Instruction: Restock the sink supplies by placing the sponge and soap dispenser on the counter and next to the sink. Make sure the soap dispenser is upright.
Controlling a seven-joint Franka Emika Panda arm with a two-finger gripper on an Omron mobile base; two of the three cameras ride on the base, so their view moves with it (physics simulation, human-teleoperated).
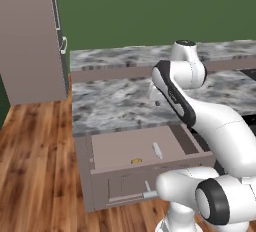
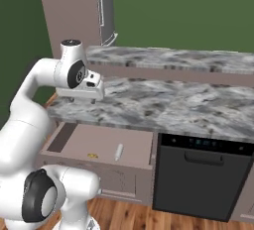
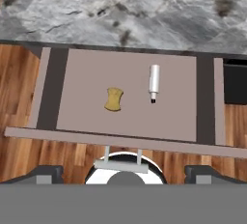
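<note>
An open drawer (image 3: 87,73) under the counter (image 3: 144,10) holds both supplies. The yellow-orange sponge (image 3: 114,99) lies on the drawer floor left of middle, also seen small (image 1: 135,161) (image 2: 92,155). The slim white soap dispenser (image 3: 154,81) lies flat on its side to the sponge's right, its dark nozzle toward the drawer front (image 1: 157,150) (image 2: 119,151). My gripper (image 3: 124,172) hangs open well above the drawer, near the counter's front edge (image 2: 82,99), holding nothing. A dark patch that looks like the sink (image 1: 249,73) shows at the counter's far right.
A black dishwasher (image 2: 203,174) sits under the counter right of the drawer. A tall brown cabinet (image 1: 30,41) stands at the left end. The drawer's front panel and handle (image 3: 120,165) jut out over the wooden floor (image 1: 40,166). A raised ledge (image 2: 173,70) runs behind the worktop.
</note>
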